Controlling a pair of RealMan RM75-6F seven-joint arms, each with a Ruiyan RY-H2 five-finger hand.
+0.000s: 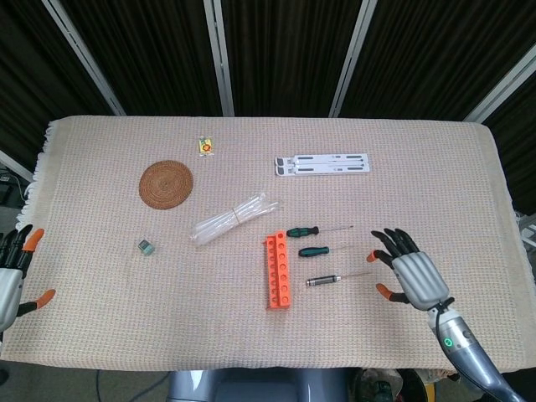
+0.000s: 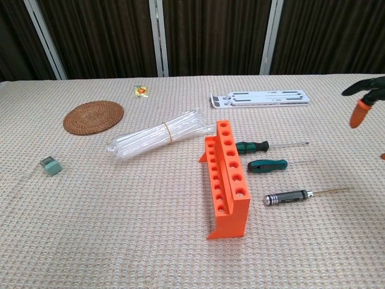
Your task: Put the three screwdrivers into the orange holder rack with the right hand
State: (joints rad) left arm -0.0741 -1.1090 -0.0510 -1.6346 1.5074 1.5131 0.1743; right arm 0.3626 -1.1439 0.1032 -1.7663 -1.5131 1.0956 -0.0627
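The orange holder rack (image 1: 279,270) (image 2: 227,177) stands near the table's middle, its holes empty. Three screwdrivers lie just right of it, tips pointing right: a green-handled one (image 1: 303,231) (image 2: 252,146) farthest back, a shorter green-handled one (image 1: 314,250) (image 2: 267,165) in the middle, and a dark metal-handled one (image 1: 323,280) (image 2: 287,197) nearest. My right hand (image 1: 408,274) (image 2: 364,101) hovers open to the right of the screwdriver tips, fingers spread and holding nothing. My left hand (image 1: 12,272) shows open at the far left edge of the head view.
A bundle of clear tubes (image 1: 232,218) (image 2: 157,139) lies left of the rack. Farther off are a round woven coaster (image 1: 166,183), a small grey-green block (image 1: 146,247), a small yellow packet (image 1: 205,146) and a white folding stand (image 1: 322,164) at the back.
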